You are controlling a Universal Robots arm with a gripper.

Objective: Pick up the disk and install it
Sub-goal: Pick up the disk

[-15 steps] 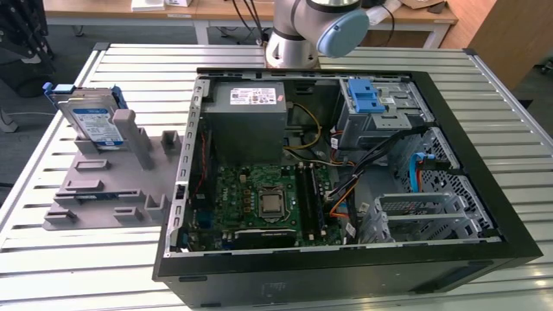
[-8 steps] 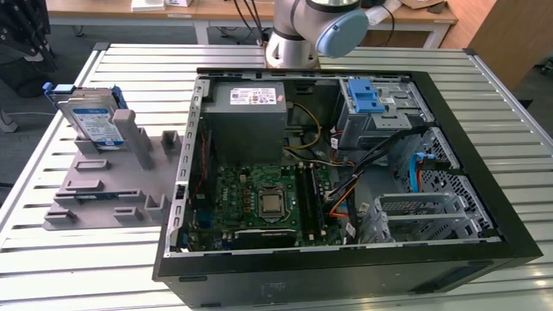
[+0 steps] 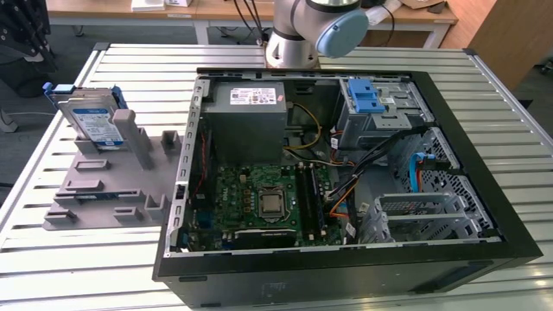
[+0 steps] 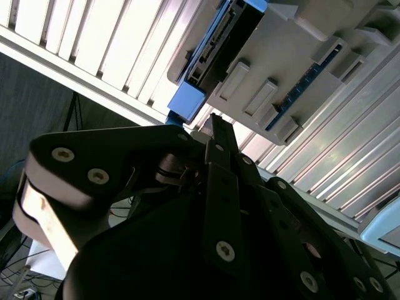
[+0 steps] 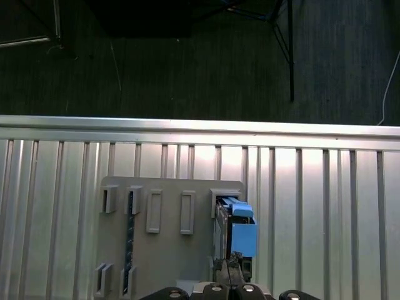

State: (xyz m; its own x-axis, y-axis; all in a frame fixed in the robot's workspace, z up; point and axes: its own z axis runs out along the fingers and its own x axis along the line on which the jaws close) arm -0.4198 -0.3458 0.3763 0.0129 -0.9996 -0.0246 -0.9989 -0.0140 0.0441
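On the slatted metal surface point(image 3: 87, 272) the disk point(image 3: 93, 120) stands upright in its grey rack point(image 3: 97, 191), my hand point(image 5: 232, 267) closed and empty nearby; descending closed, I'd likely knock it askew.

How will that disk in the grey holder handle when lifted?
Probably stiff: the disk looks like a metal slab in a blue plastic frame. Likely heavy for its size. It stands on edge in the holder, so a sideways nudge might tilt it, though a post seems to brace it.
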